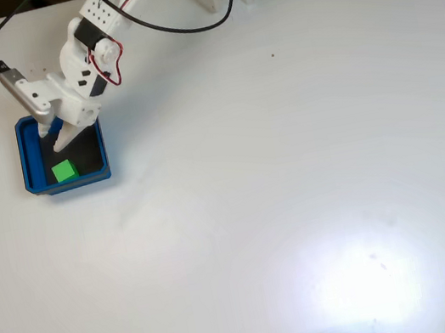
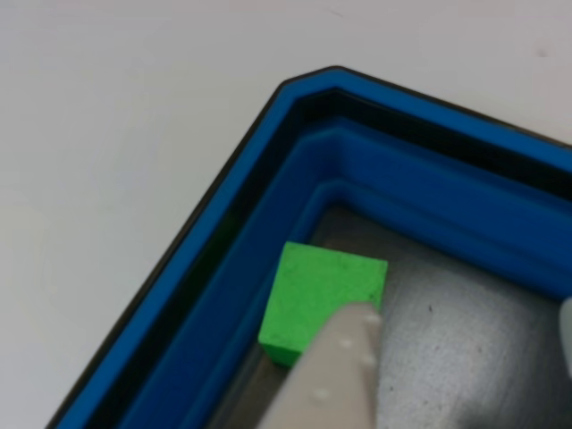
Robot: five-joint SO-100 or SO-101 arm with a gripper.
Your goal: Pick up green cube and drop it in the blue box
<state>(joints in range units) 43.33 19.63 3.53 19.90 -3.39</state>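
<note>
Already the green cube (image 1: 64,170) lies inside the blue box (image 1: 29,157), as the fixed view shows it: the box sits near the left edge of the white counter (image 1: 295,188), and the cube rests on the dark floor in the box's lower-left part, close to the left wall. The white arm reaches down from the top of that view, and its pincer (image 1: 57,141) hangs over the upper half of the box, so the cube lies just below the fingertips in the picture and slightly to the right, apart from them. The fingers look spread a little and carry nothing.

Closer in, the other view looks into a clipped corner of the box (image 2: 268,188). The cube (image 2: 317,295) sits flat on the grey-black floor, tucked just beside the inner wall. One pale finger (image 2: 335,375) rises from the bottom edge and overlaps the cube's near corner; whether it touches cannot be told. A sliver of the second finger shows at the right edge, apart from the first, so the jaws stand partly open. Judging by this, the drop looks done, and the arm need only lift clear.
</note>
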